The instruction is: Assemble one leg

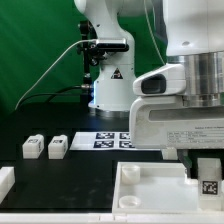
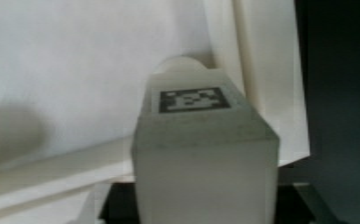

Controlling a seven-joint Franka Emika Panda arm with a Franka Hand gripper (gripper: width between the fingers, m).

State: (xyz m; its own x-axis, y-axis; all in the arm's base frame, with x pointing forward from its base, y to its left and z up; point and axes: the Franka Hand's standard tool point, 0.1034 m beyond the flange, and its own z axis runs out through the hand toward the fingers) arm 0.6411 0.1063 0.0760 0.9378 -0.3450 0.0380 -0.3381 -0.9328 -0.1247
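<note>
My gripper (image 1: 207, 176) is shut on a leg (image 1: 208, 184), a stubby white block with a black-and-white tag. It holds the leg over the right corner of the large white panel (image 1: 140, 190). In the wrist view the leg (image 2: 202, 140) fills the middle between the two dark fingers (image 2: 109, 206), its far end by a recessed corner of the panel (image 2: 70, 80). I cannot tell whether the leg touches the panel. Two more legs (image 1: 32, 147) (image 1: 57, 146) lie on the black table at the exterior view's left.
The marker board (image 1: 112, 140) lies behind the panel, in front of the robot's base (image 1: 108, 85). Another white part (image 1: 5, 182) shows at the exterior view's left edge. A green backdrop stands behind the table.
</note>
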